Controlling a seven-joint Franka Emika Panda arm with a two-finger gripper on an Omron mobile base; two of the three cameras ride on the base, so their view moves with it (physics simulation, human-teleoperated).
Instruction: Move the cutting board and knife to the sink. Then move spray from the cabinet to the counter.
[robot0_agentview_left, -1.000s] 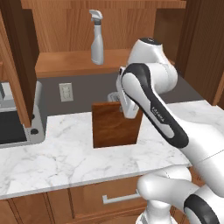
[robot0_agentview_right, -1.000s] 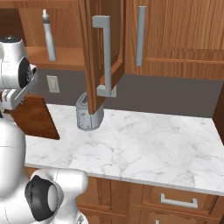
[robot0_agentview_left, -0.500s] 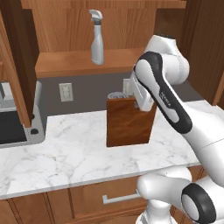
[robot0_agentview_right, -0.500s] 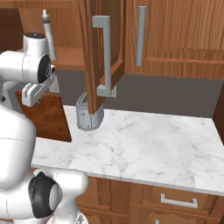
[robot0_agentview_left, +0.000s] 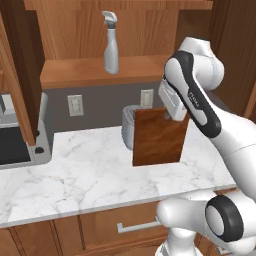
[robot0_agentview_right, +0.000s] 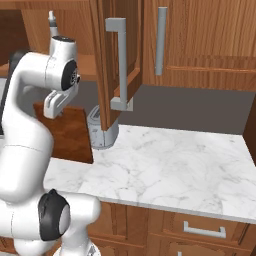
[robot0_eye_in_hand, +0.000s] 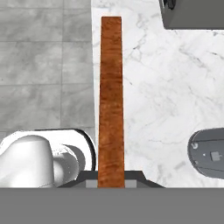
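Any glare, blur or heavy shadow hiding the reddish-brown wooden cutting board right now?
Left base view: reddish-brown wooden cutting board sharp, evenly lit, no glare. Right base view: partly behind the white arm, not shadowed. Hand view: edge-on, crisp, over the white marble counter.

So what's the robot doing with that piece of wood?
It's carrying the cutting board. The gripper is shut on the board's top edge, so the board hangs upright in the air above the white marble counter. The spray bottle stands on the shelf of the open cabinet, not yet moved. A grey toaster stands on the counter by the wall, behind the board.
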